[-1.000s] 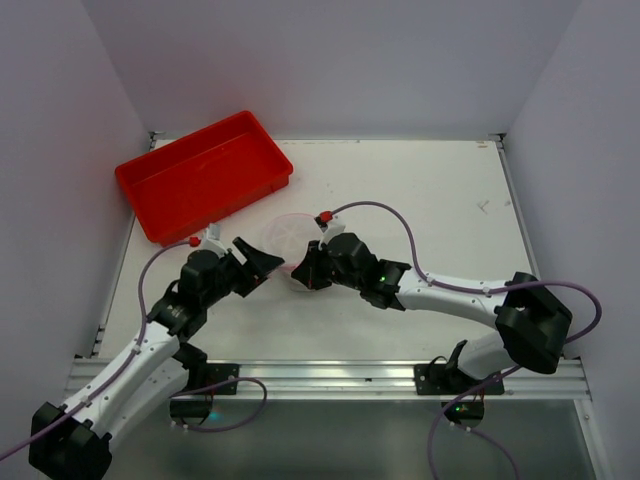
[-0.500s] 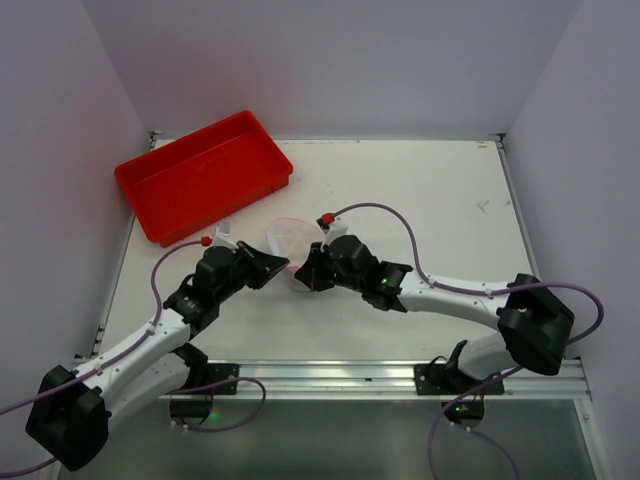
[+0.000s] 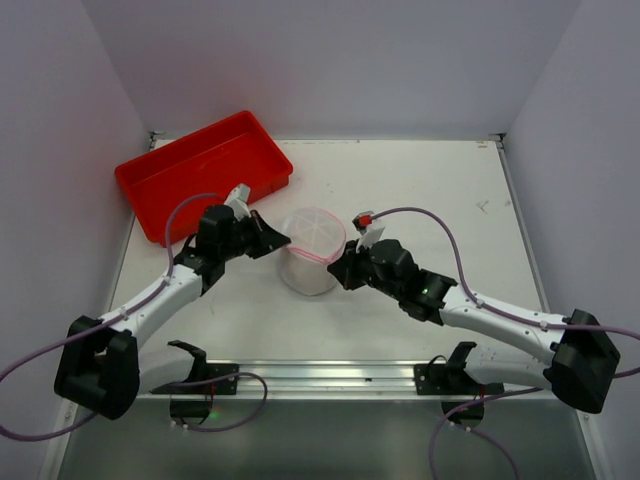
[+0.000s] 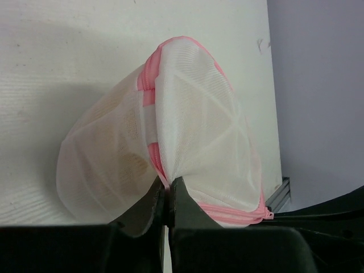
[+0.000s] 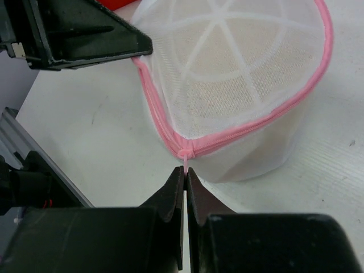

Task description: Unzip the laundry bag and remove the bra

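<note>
The laundry bag (image 3: pixel 312 250), a white mesh pouch with a pink zipper rim, stands puffed up on the table between my two arms. My left gripper (image 3: pixel 283 241) is shut on the pink rim at the bag's left side, and the left wrist view shows that pinch (image 4: pixel 169 183) close up. My right gripper (image 3: pixel 341 272) is shut on the pink zipper pull (image 5: pixel 185 160) at the bag's right side, its tips (image 5: pixel 186 170) just below the slider. The bra (image 5: pixel 227 85) shows only as beige fabric through the mesh.
A red plastic tray (image 3: pixel 205 175) sits at the back left, just behind the left arm. Grey walls close in the table on three sides. A metal rail (image 3: pixel 330 375) runs along the near edge between the arm bases.
My left gripper has moved in to the bag and shut on its rim. The right gripper has shifted right with the zipper pull, and the bag now stands taller and stretched between them.
</note>
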Motion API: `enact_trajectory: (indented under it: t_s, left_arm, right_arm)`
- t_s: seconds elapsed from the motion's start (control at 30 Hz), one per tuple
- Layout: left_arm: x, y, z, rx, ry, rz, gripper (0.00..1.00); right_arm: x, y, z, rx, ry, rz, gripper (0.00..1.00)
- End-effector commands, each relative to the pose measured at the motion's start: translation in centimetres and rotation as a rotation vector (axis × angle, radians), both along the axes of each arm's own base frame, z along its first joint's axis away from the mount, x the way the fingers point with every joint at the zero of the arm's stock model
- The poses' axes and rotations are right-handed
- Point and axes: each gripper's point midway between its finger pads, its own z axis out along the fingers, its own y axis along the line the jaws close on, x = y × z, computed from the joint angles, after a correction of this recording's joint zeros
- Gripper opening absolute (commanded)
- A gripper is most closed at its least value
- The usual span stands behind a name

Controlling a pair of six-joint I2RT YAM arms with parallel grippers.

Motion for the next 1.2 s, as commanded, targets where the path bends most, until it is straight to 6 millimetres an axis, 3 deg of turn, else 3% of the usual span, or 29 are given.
enact_trajectory:
  t_s: [0.0,0.1,0.13,0.2,0.27,0.37,0.47,0.6,0.77,0.87,0.9,1.0,1.03,1.17]
  left_arm:
    - [3.0,0.7,1.4,0.111,-0.145,-0.083,0.00]
    - [3.3,0.6,3.3,0.074,-0.154,-0.061,0.28]
    - [3.3,0.8,3.8,0.066,-0.153,-0.039,0.53]
    - [2.4,1.4,4.8,0.033,-0.120,0.017,0.89]
    - [1.7,2.5,4.2,0.034,-0.056,0.095,0.99]
    - [-0.1,2.9,4.4,-0.048,-0.024,0.154,1.00]
    - [-1.7,2.3,3.9,-0.105,0.013,0.178,0.95]
    - [-2.9,-0.6,3.7,-0.122,0.027,0.133,0.82]
    - [-2.0,-2.0,2.8,-0.081,0.047,0.138,0.66]
    - [-1.7,-2.3,2.2,-0.079,0.061,0.148,0.48]
    - [-1.4,-2.6,2.8,-0.099,0.040,0.147,0.43]
    - [-1.0,-2.4,3.2,-0.092,0.014,0.155,0.07]
    - [-0.9,-2.2,3.2,-0.081,0.009,0.165,0.01]
    - [-0.7,-1.3,3.3,-0.006,-0.017,0.162,0.00]
  right_arm:
    - [-0.3,0.7,0.4,-0.004,-0.025,0.057,0.00]
    - [-0.4,2.4,0.8,0.058,0.017,0.076,0.00]
    - [-0.4,3.0,1.4,0.081,0.020,0.087,0.00]
    - [-0.1,4.1,1.6,0.109,0.044,0.077,0.00]
    - [0.1,4.7,1.8,0.122,0.054,0.071,0.00]
    - [0.4,5.8,2.3,0.130,0.048,0.074,0.00]
    - [0.4,6.7,2.4,0.120,0.042,0.088,0.00]
    - [0.4,7.4,2.4,0.120,0.042,0.099,0.00]
    - [0.3,7.8,2.2,0.108,0.046,0.108,0.00]
    - [0.1,7.6,2.0,0.103,0.048,0.105,0.00]
    - [0.1,7.5,2.0,0.103,0.050,0.101,0.00]
    - [-0.2,6.3,0.9,0.075,0.064,0.078,0.00]
    - [-0.4,5.9,0.7,0.065,0.066,0.074,0.00]
    - [0.5,2.5,-0.3,0.001,0.032,-0.011,0.00]
